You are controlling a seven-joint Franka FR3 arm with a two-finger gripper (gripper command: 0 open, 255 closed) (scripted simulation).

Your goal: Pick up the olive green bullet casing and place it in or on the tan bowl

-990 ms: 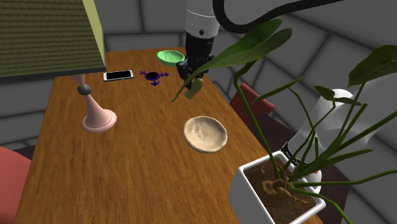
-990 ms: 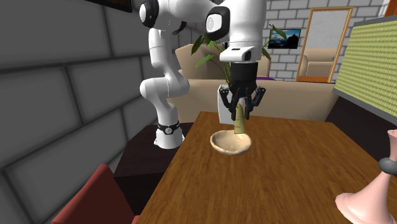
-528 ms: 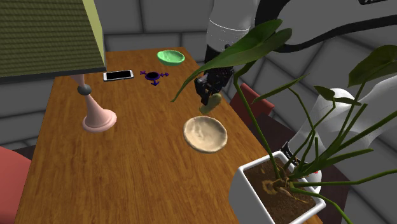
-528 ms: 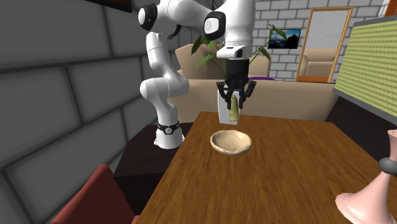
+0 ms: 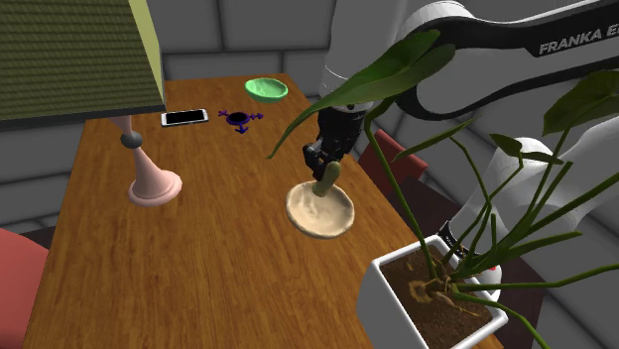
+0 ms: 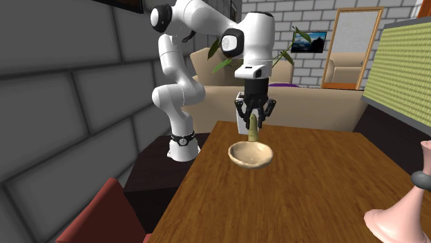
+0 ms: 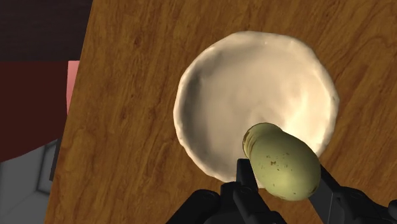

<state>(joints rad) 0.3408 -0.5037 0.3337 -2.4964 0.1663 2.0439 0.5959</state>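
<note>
Olive bullet casing hangs upright, clamped in the black tool, now over the tan bowl on the counter. A second ago it hung nearer the green bowl. Releasing it looks like the next step.

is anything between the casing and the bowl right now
Nothing visible does. The casing, clasped in the gripper, hangs just over the bowl, and in the wrist view the bowl's bare inside lies straight beyond it.
</note>
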